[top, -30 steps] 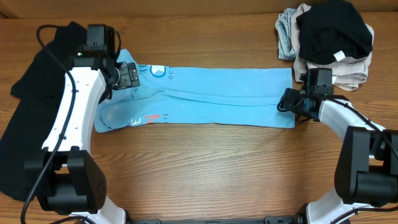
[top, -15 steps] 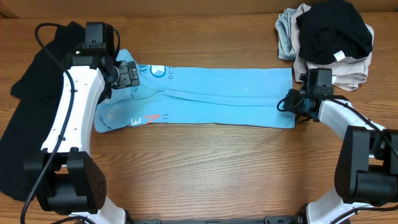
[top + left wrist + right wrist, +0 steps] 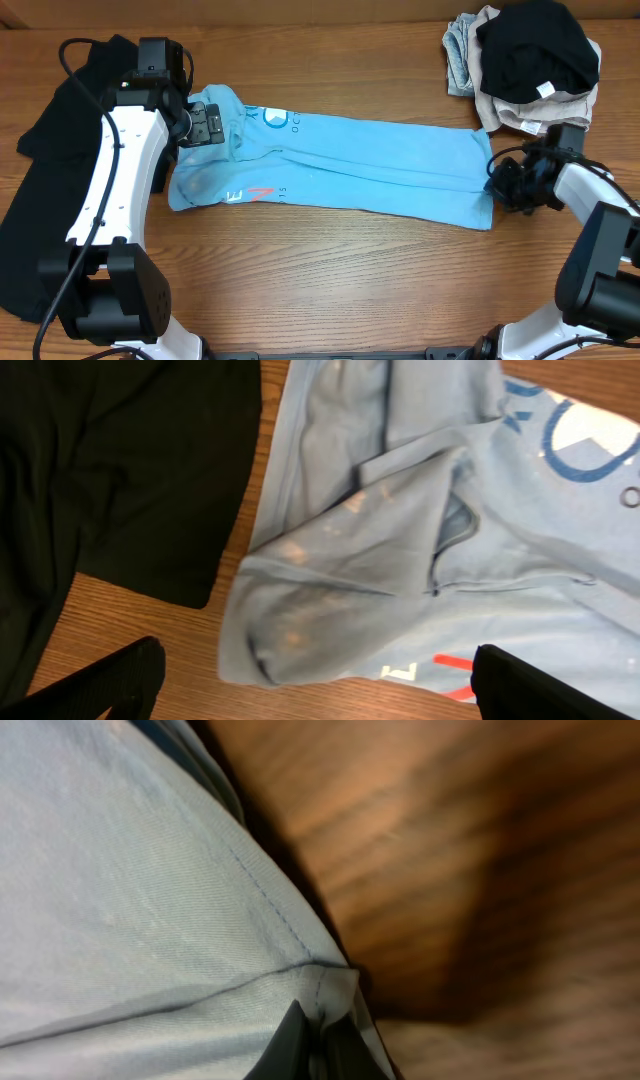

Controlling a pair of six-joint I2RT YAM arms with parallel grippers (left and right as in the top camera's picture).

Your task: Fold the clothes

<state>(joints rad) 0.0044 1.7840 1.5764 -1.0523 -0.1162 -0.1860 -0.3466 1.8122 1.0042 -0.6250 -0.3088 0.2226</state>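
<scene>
1 overhead, 2 close-ups sharing T-shirt

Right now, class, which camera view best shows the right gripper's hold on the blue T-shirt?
The right wrist view: the right gripper is shut on the blue T-shirt at its hemmed edge, close up. Overhead shows the whole shirt, the grip small and dark. The left wrist view shows only the shirt's other end.

Brown wood-grain table under even light
</scene>
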